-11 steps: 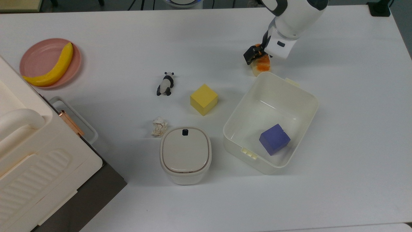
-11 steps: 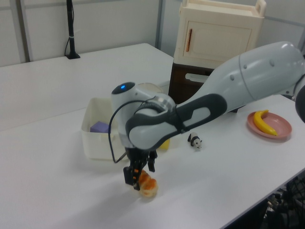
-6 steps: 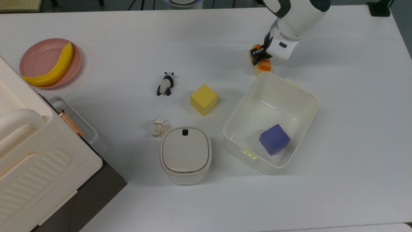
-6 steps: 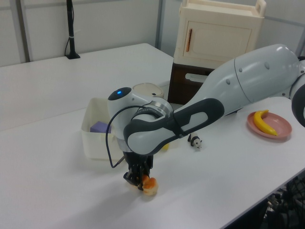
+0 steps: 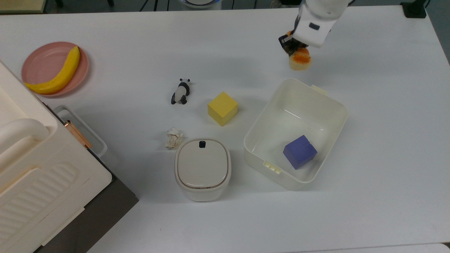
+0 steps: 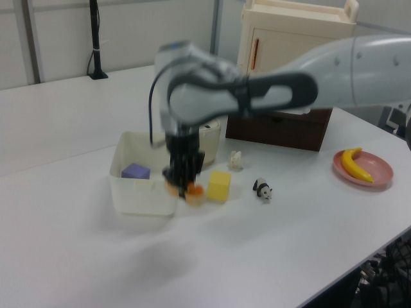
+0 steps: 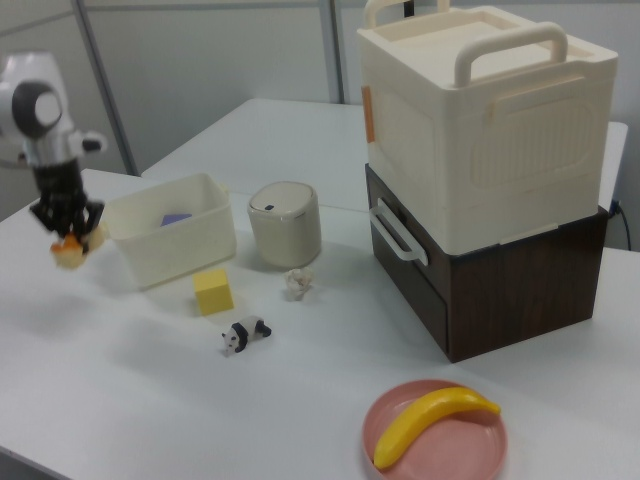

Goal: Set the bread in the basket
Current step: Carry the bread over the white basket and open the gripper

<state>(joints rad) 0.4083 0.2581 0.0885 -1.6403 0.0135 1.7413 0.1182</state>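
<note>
The bread [image 5: 300,59], a small loaf with an orange glazed top and cream sides, hangs in the air with my gripper [image 5: 293,48] shut around its middle. In the top view it hovers above the table just beyond the basket's far rim. The basket [image 5: 261,121] is a cream-white tub holding a purple cube [image 5: 300,151]. In the left view the bread [image 6: 192,190] dangles from the gripper [image 6: 183,179] at the right end of the basket [image 6: 137,196]. In the right view the bread [image 7: 70,253] hangs under the gripper [image 7: 66,233], off the table, left of the basket [image 7: 172,252].
On the table stand a yellow cube [image 5: 222,108], a toy panda [image 5: 181,91], a crumpled paper [image 5: 174,137] and a lidded white bin [image 5: 203,168]. A banana [image 5: 56,72] lies on a pink plate [image 5: 38,61]. A cream box [image 5: 31,165] on a dark cabinet fills the top view's left edge.
The gripper closed on the bread, which lay on the table, and has lifted it up; in the top view it moved up and slightly right.
</note>
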